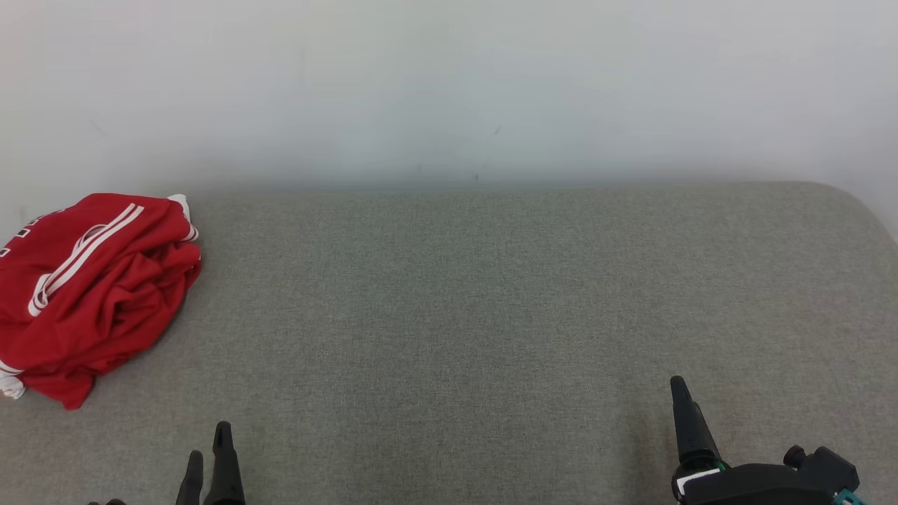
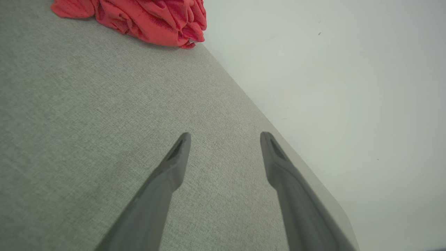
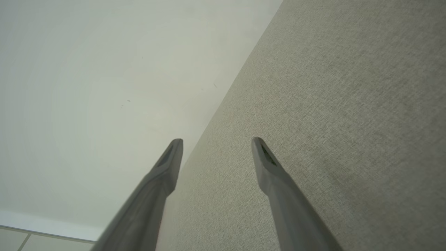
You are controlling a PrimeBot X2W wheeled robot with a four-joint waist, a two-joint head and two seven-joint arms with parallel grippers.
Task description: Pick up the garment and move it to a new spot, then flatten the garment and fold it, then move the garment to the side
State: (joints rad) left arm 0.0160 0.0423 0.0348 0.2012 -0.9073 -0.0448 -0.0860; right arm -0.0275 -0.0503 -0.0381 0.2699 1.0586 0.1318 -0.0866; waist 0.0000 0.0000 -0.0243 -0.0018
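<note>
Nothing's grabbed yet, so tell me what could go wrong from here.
1. The red garment lies bunched in a heap, so the open left gripper may pinch several layers and lift a lump.
2. It sits far left on the grey surface, running past the head view's edge; a nudge might push it off.
3. The open right gripper is far across, a long reach to help.
</note>
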